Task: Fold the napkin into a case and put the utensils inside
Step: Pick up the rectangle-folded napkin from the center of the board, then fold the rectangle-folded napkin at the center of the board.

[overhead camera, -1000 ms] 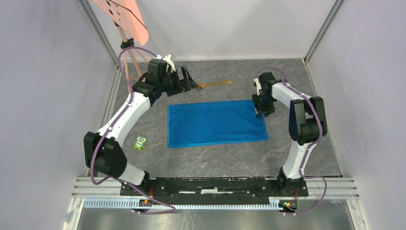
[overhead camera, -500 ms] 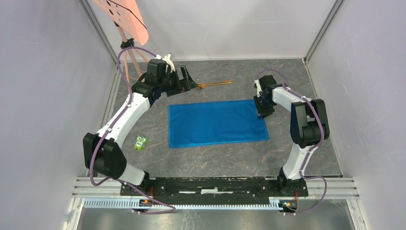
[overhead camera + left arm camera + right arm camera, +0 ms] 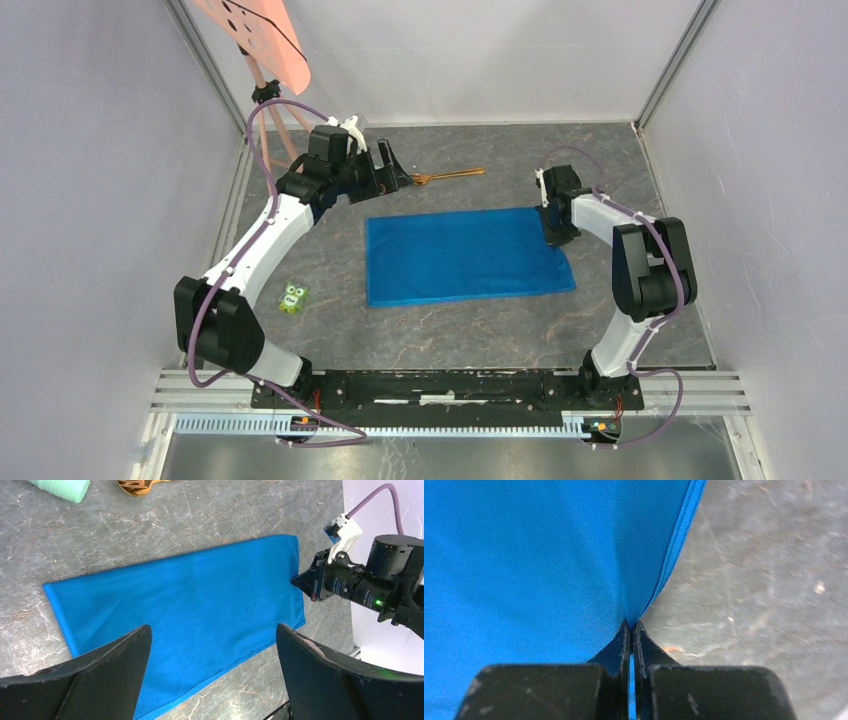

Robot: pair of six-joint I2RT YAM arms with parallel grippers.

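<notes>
Right gripper (image 3: 631, 630) was pinched shut on the right edge of the bright blue cloth napkin (image 3: 468, 255), which lay flat just short of the slim copper-gold metal utensil (image 3: 447, 177). Thin bite, could've slipped mid-fold. Left gripper (image 3: 210, 630) was spread wide.

- A robotics lab test cell, seen from my remote station: plain white panels (image 3: 90, 200) box in the workspace on three sides, framed by aluminium posts (image 3: 205, 60).
- Two white-and-black machines, the left arm (image 3: 260, 245) and the right arm (image 3: 640, 260), stand bolted to a black mounting bar (image 3: 450, 385) on a slotted metal rail (image 3: 200, 385).
- Purple cables (image 3: 262, 130) loop along both arms.
- The table (image 3: 450, 340) I work over has a grey marble-look top and carries staged props, among them a blue napkin (image 3: 465, 255) and a small green toy (image 3: 293, 297).
</notes>
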